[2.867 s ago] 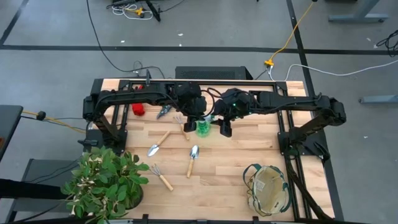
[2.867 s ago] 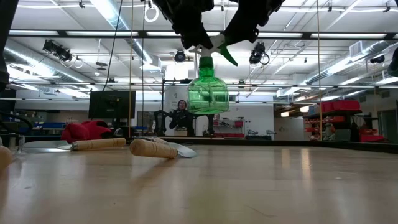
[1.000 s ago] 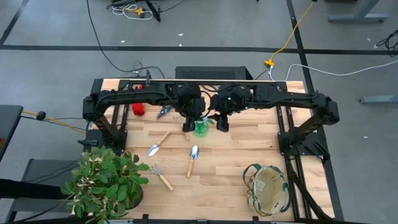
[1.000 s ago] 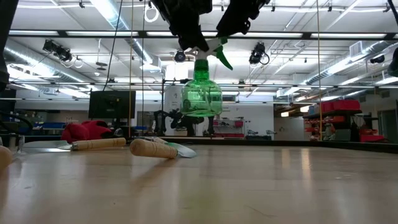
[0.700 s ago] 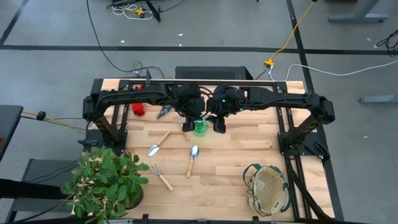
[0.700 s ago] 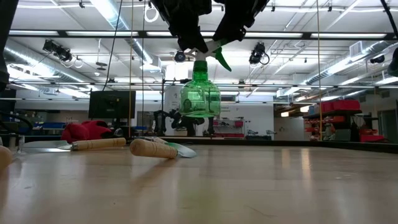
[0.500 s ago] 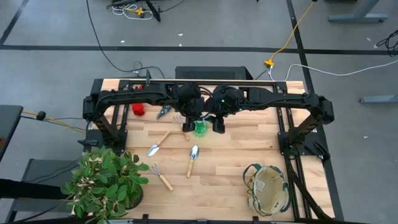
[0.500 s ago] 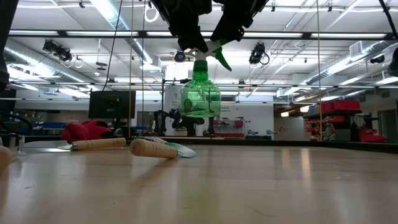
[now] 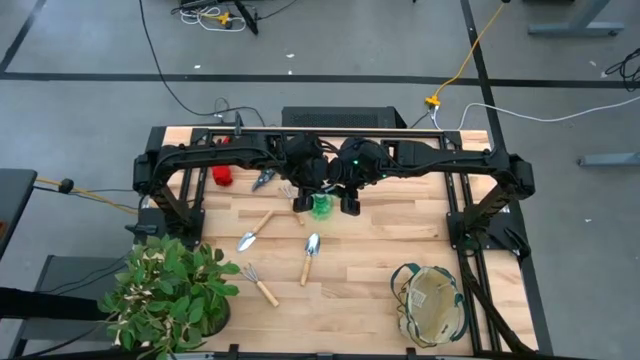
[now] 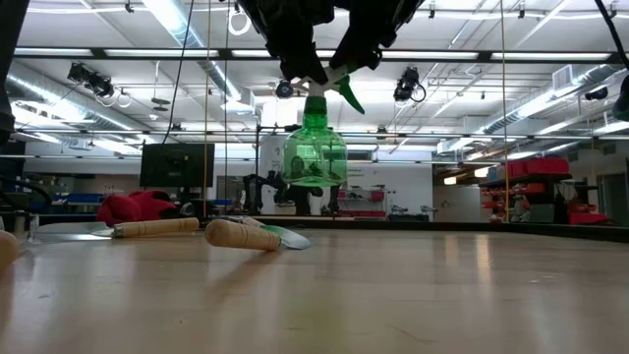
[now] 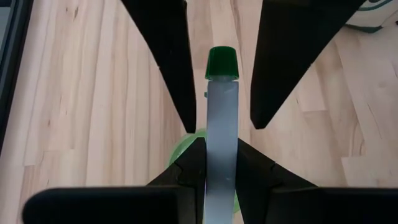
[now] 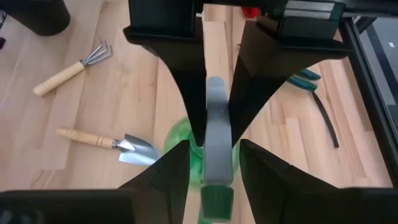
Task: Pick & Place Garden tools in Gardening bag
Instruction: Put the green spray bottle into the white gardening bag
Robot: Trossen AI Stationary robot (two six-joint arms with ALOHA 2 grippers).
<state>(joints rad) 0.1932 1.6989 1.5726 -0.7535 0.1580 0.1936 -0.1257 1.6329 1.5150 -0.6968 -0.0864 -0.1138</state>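
Note:
A green spray bottle (image 10: 314, 157) with a white spray head (image 10: 329, 79) hangs above the table's far middle and also shows in the high view (image 9: 321, 207). My left gripper (image 11: 221, 149) is shut on the spray head and also shows in the high view (image 9: 310, 198). My right gripper (image 12: 214, 148) is open, right of the bottle in the high view (image 9: 346, 203). Its fingers (image 11: 283, 68) stand on either side of the head near the green nozzle (image 11: 221, 63), with a gap on each side. The gardening bag (image 9: 432, 303) stands at the near right. My left gripper pinches the white spray head's two flat sides (image 11: 222, 134) between its two fingers, at the end away from the nozzle. The fingers come from above. The bottle hangs upright below them, clear of the table.
On the table's left half lie two trowels (image 9: 254, 231) (image 9: 311, 256), a hand rake (image 9: 258, 286), dark shears (image 9: 265, 179) and red gloves (image 9: 222, 176). A leafy potted plant (image 9: 165, 292) stands at the near left corner. Bare wood lies between the bottle and the bag.
My right gripper has moved toward the table's left, toward the spray bottle, and its open fingers now straddle the spray head. The bottle has stayed hanging from my left gripper, drifting slightly.

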